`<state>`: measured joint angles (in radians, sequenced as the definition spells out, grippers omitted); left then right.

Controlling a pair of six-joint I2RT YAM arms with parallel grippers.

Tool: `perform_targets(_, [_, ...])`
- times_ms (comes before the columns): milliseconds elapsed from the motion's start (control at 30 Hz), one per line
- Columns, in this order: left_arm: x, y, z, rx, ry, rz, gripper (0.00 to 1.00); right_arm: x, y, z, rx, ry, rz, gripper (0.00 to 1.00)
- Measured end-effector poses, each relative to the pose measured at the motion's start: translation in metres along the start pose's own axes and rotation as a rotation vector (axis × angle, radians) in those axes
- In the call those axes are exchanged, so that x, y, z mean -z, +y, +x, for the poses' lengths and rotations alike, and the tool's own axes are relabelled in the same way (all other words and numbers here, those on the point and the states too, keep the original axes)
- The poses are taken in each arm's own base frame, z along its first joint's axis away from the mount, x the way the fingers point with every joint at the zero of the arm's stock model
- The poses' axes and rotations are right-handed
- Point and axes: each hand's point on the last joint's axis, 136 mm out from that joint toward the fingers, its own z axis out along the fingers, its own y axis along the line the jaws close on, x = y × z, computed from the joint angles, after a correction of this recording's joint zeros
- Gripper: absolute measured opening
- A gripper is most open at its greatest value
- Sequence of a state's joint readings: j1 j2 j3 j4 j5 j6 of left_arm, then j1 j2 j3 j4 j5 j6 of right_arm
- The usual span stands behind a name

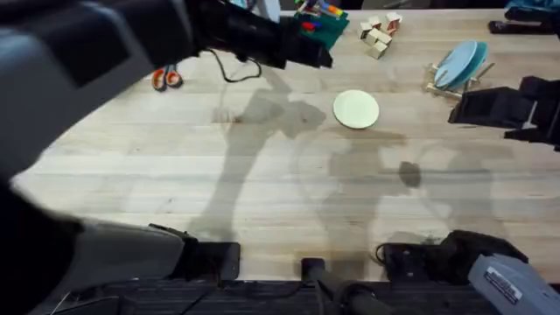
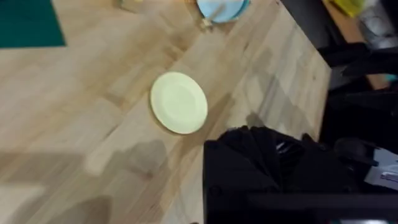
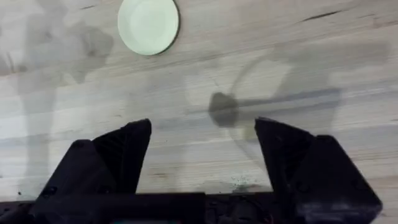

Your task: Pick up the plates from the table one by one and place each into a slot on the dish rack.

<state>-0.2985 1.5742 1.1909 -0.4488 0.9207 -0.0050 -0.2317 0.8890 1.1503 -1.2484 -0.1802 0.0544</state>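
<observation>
The cream-yellow plate [image 1: 356,109] lies flat on the table [image 1: 262,175], right of centre, and nothing touches it. It also appears in the left wrist view as the cream plate [image 2: 179,102] and in the right wrist view as the cream plate [image 3: 148,25]. The turquoise-blue plate [image 1: 459,63] stands on edge in the dish rack [image 1: 444,83] at the far right; the blue plate [image 2: 221,7] sits beyond the cream one. My left gripper [image 1: 317,51] hovers high over the far side. My right gripper [image 3: 202,143] is open over bare wood, well short of the cream plate.
Orange-handled scissors [image 1: 166,79] lie at the far left. A pile of small wooden blocks [image 1: 381,33] and a green mat with coloured items [image 1: 322,24] sit along the far edge. The left arm looms large and dark across the left of the overhead view.
</observation>
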Motion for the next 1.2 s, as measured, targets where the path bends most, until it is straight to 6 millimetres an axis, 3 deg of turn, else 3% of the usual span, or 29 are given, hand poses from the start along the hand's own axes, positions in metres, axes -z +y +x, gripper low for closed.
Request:
perform_targets(267, [-0.053, 0.008, 0.027, 0.089, 0.098, 0.089, 0.039, 0.000, 0.000, 0.000, 0.002, 0.000, 0.000, 0.995])
perform_targets(500, [-0.081, 0.011, 0.028, 0.080, 0.094, 0.135, 0.040, 0.000, 0.000, 0.000, 0.003, 0.000, 0.000, 0.996])
perform_targets(667, [-0.093, 0.016, 0.026, 0.095, 0.080, 0.144, 0.039, 0.000, 0.000, 0.000, 0.003, 0.000, 0.000, 0.996])
perform_targets(1200, [-0.118, 0.048, 0.050, 0.241, 0.123, 0.126, 0.040, 0.000, 0.000, 0.000, 0.003, 0.000, 0.000, 0.996])
